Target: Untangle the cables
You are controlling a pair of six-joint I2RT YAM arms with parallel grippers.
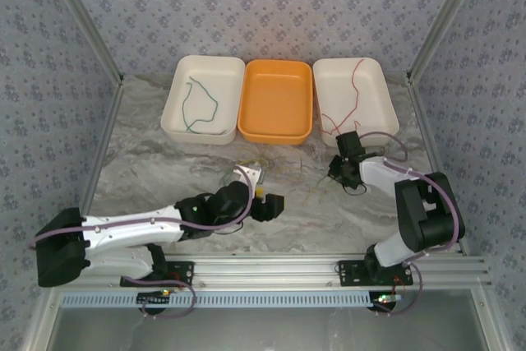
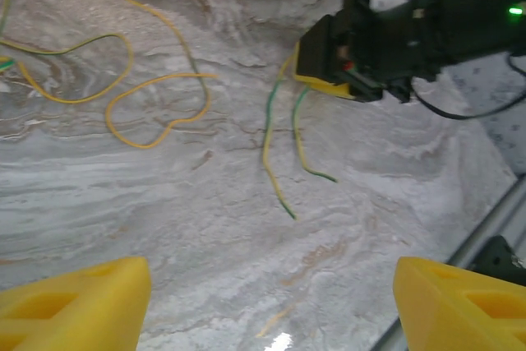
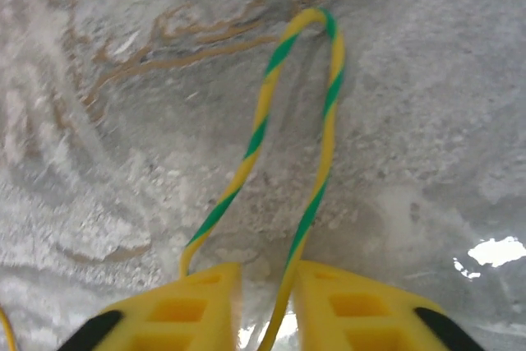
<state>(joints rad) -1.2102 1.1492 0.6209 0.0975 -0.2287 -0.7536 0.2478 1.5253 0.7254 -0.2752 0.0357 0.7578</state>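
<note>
Three trays along the far edge: left white tray (image 1: 223,80) holds the green wire (image 1: 186,104), right white tray (image 1: 333,88) the red wire (image 1: 355,80), orange tray (image 1: 275,100) between them.

On the table (image 2: 205,228): striped wire (image 3: 259,133), yellow-green, lying between the arms. Yellow loops (image 2: 146,146) lie to one side; cannot tell if they are the same wire.

Right gripper (image 3: 265,277) closing on a doubled bend of the striped wire, low over the table, just in front of the right white tray. Two free ends trail from it.

Left gripper (image 2: 271,273) spread wide, nothing in it, well above the table.

Handling (judged): very light, limp and thin. It will drag and snag rather than push, and lifting one loop may bring its neighbours. Best hold is a single strand or free end, clear of crossings.

Room: open table between the grippers and toward the near side. Tray walls sit close behind the right gripper, with the rail (image 2: 485,228) near on the right.
</note>
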